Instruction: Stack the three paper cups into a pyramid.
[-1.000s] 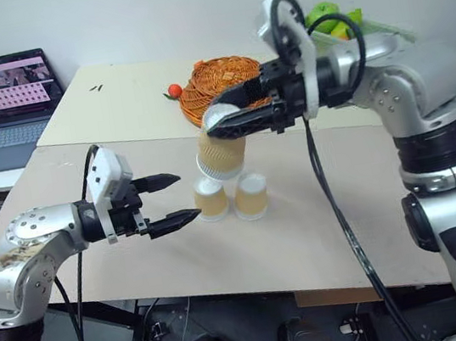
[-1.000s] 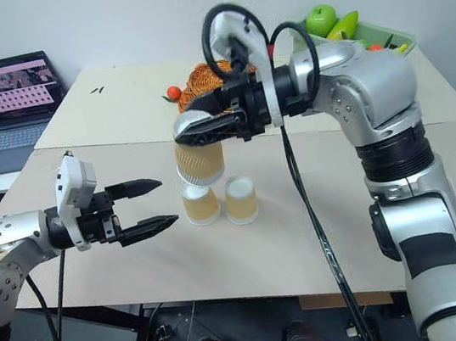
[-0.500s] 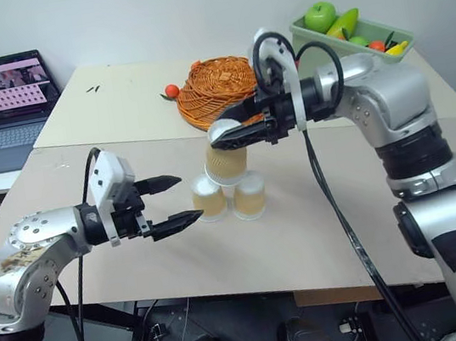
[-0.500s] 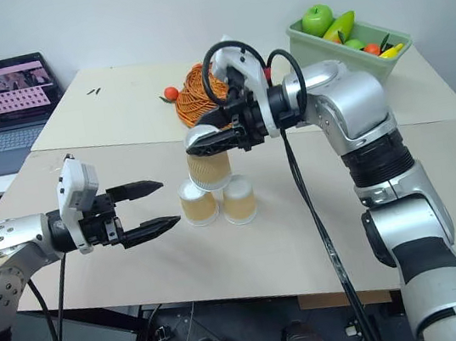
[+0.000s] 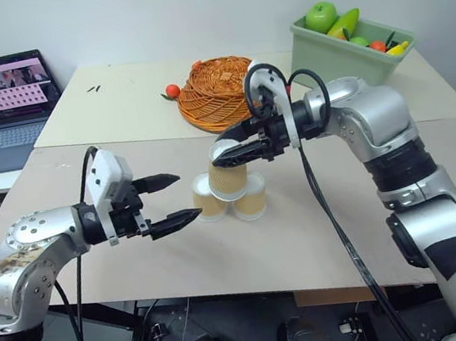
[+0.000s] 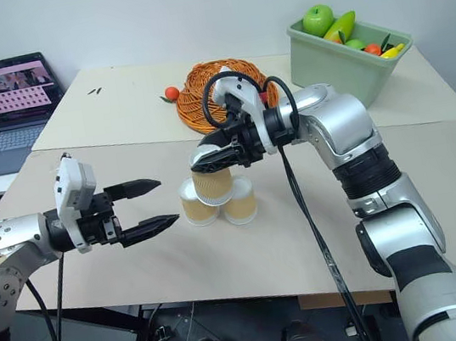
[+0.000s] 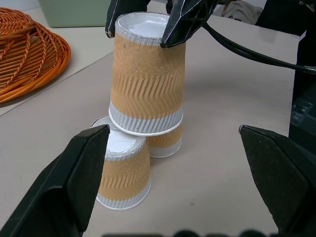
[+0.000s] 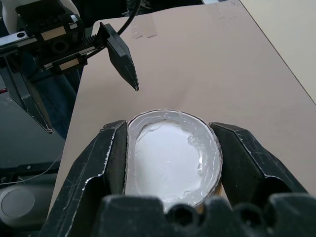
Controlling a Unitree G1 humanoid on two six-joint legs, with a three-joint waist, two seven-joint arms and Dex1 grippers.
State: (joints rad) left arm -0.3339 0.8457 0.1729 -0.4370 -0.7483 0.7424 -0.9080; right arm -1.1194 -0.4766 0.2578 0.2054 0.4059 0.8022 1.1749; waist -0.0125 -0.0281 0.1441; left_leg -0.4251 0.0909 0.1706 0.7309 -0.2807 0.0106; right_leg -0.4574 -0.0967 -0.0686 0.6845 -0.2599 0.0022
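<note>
Two tan paper cups stand upside down, side by side, on the tan table. The third paper cup sits upside down across their tops, forming the pyramid. My right gripper reaches in from the right and is shut on this top cup's white base, one finger on each side, as the right wrist view shows. My left gripper hovers open just left of the cups, level with them, touching nothing.
An orange wicker basket and a small orange ball lie behind the cups. A green bin of fruit stands at the back right. A laptop sits far left. Bare tabletop stretches in front of the cups.
My right gripper has come down and slightly forward with the top cup, from above the pair to resting on them. The left gripper has stayed put.
</note>
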